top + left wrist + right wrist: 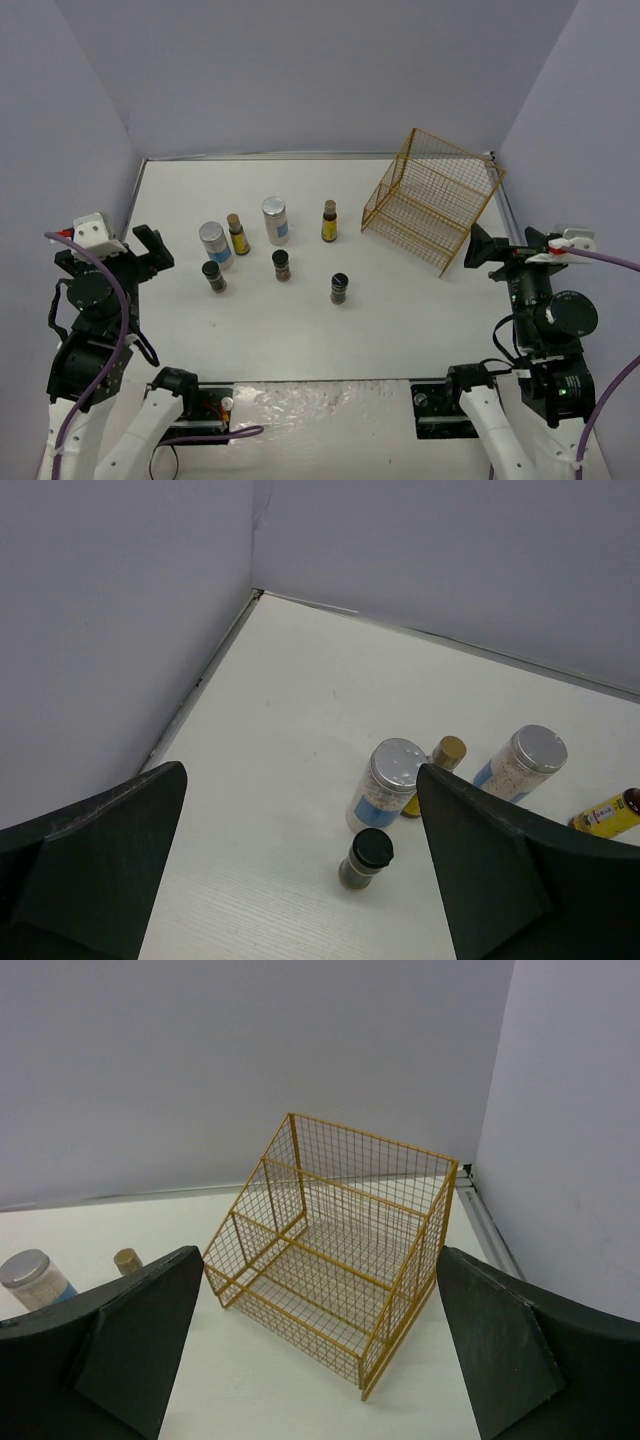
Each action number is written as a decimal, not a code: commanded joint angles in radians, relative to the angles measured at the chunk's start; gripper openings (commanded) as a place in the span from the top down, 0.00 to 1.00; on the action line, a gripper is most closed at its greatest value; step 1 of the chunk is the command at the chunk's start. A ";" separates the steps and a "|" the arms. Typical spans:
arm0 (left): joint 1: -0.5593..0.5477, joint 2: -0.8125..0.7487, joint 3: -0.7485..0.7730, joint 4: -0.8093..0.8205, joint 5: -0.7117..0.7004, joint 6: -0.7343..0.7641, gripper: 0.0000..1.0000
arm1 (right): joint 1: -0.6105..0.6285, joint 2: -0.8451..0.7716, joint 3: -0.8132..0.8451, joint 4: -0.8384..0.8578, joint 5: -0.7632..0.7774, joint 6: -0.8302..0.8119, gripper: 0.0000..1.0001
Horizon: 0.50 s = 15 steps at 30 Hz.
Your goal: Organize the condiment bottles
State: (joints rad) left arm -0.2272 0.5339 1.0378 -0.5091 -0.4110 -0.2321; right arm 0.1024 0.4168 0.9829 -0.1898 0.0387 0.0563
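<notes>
Seven condiment bottles stand on the white table. Two wide pale jars with silver lids (213, 243) (275, 220), two slim yellow-labelled brown-capped bottles (238, 234) (329, 221) and three short dark black-capped jars (213, 276) (283, 265) (340, 288) are spread left of centre. My left gripper (150, 250) is open and empty, left of them. The left wrist view shows a black-capped jar (367, 858) and a silver-lidded jar (385, 785) between its open fingers (100, 860). My right gripper (480, 248) is open and empty, facing the gold wire rack (340, 1250).
The gold wire rack (432, 200) stands at the back right, tilted, its open side toward the bottles. Grey walls close the table at the back and both sides. A silver-lidded jar (30, 1275) and a brown cap (127, 1260) show at the right wrist view's left edge.
</notes>
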 commanded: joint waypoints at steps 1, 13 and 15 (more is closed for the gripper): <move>-0.003 0.003 0.038 0.090 -0.009 -0.004 0.03 | 0.000 0.094 0.016 0.069 -0.067 0.028 0.00; -0.006 0.087 0.070 0.076 0.100 0.011 0.03 | 0.009 0.450 0.065 0.095 -0.333 0.216 0.00; -0.007 0.095 0.062 0.081 0.113 0.014 0.03 | 0.054 0.522 0.097 0.113 -0.313 0.226 0.00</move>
State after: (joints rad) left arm -0.2283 0.5882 1.0552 -0.4962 -0.3525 -0.2352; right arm 0.1076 0.7860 1.0053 -0.1839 -0.1803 0.2314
